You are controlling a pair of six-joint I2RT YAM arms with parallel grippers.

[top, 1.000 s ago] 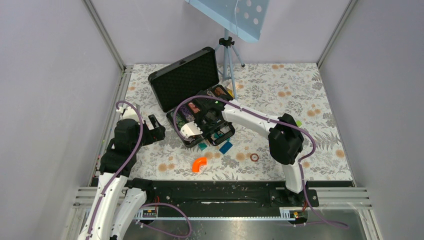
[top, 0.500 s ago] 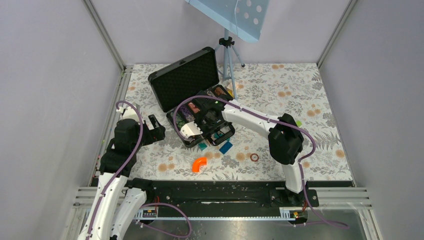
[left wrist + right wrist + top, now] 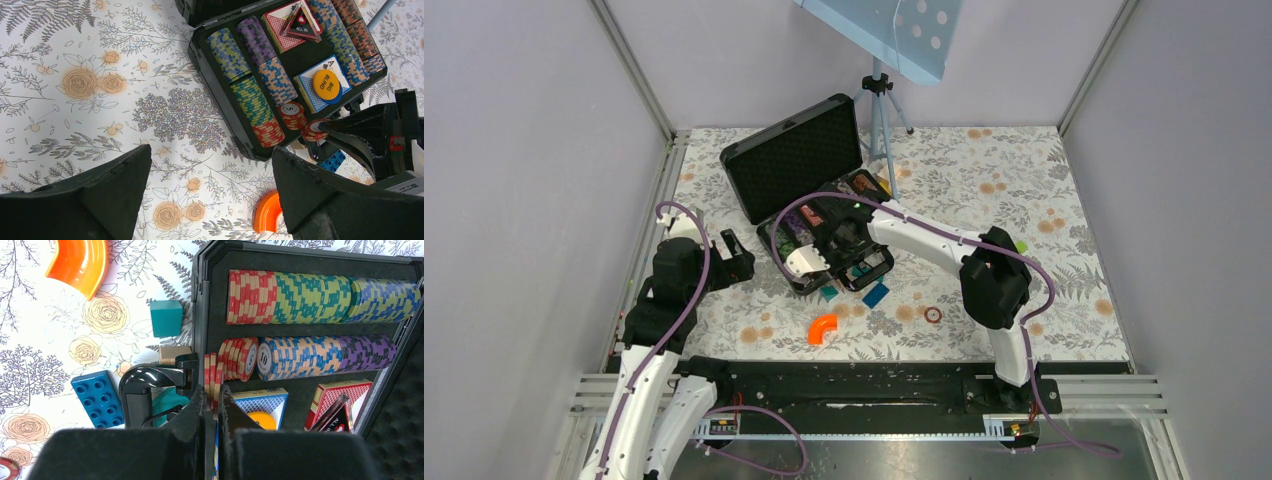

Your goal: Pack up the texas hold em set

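Floral tablecloth [image 3: 1024, 180] under briefcase [image 3: 796, 160], grey walls [image 3: 524, 150]

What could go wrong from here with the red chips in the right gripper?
The right gripper pinches a few red chips edge-on at the case's near wall; they could slip and land outside by the handle. The short red row beside them leans loosely, so pushing in might topple it.
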